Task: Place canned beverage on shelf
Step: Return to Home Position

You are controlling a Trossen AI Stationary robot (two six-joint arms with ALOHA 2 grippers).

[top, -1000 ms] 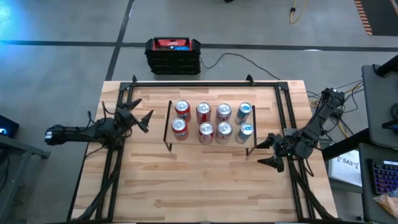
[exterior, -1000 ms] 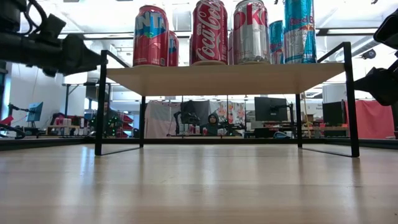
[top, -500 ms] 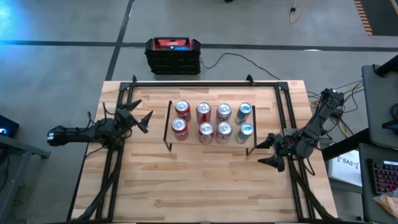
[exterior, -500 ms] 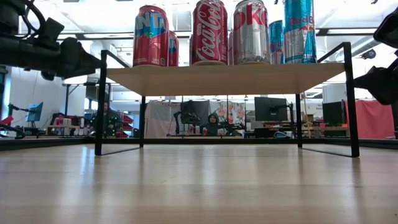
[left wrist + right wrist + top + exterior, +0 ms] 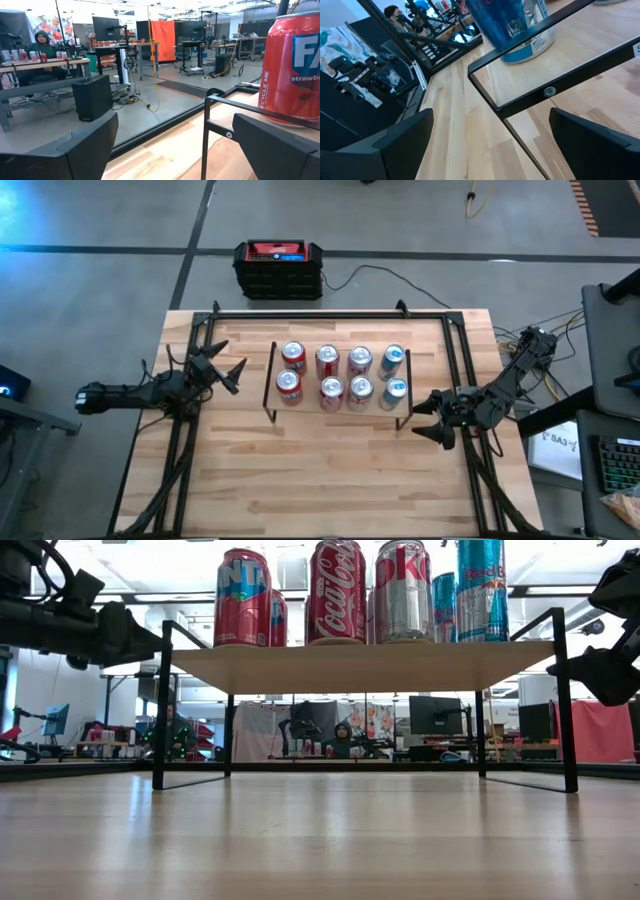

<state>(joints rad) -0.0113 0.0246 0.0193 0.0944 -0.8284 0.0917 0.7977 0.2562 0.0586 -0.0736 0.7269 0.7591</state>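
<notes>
The shelf (image 5: 341, 411) stands in the far half of the table (image 5: 330, 480), about centred between its 2 sides, and carries 8 cans in 2 rows of 4. The back row runs from a red can (image 5: 293, 355) at the left end to a blue can (image 5: 393, 358) at the right end, and the front row repeats that order. In the low view the front cans stand close to the board's front edge, with a red can (image 5: 243, 598) near its left end and a tall blue can (image 5: 482, 590) near its right. Under the board (image 5: 360, 665) the gap between the thin legs is open.

The left gripper (image 5: 235, 368) hangs just off the shelf's left edge, apart from it, jaws spread wide. The right gripper (image 5: 420, 418) sits near the shelf's front right corner, also clear of it, jaws wide and holding nothing.

From the shelf's front legs to the table's near edge runs bare wood, bounded by black rails (image 5: 186, 435) on either side. A black-and-red box (image 5: 279, 268) stands on the floor beyond the far edge.
</notes>
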